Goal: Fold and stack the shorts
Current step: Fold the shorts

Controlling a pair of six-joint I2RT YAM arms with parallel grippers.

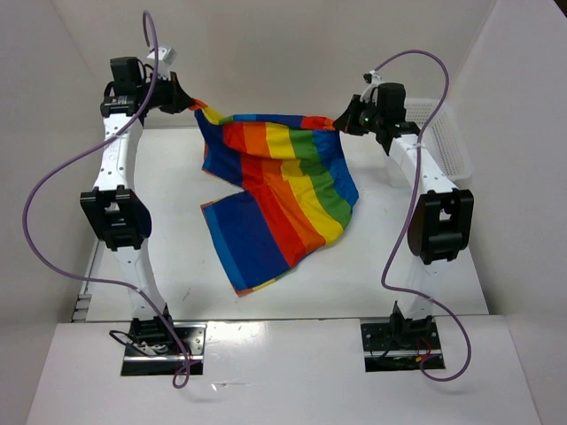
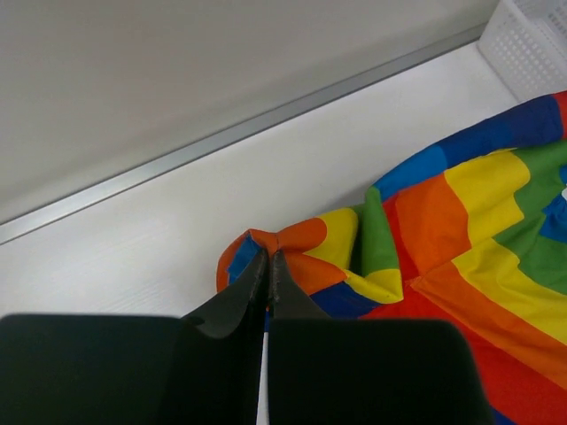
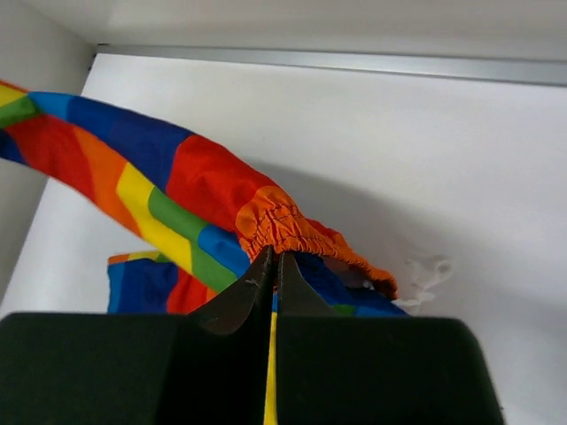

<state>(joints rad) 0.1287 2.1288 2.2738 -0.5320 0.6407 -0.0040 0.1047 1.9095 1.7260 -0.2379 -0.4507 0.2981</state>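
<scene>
Shorts (image 1: 283,181) hang between left tool (image 1: 188,102) and right tool (image 1: 342,124), both pinching them

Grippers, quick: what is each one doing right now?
Left gripper: closed, pinching a corner of the shorts.
Right gripper: closed on the shorts' gathered waistband.

Shorts (image 1: 275,190) are being held at far edge betw. left gripper (image 1: 190,101) & right gripper (image 1: 342,123), rest being draped on table (image 1: 177,257); basket (image 1: 450,142) being kept far right.
</scene>
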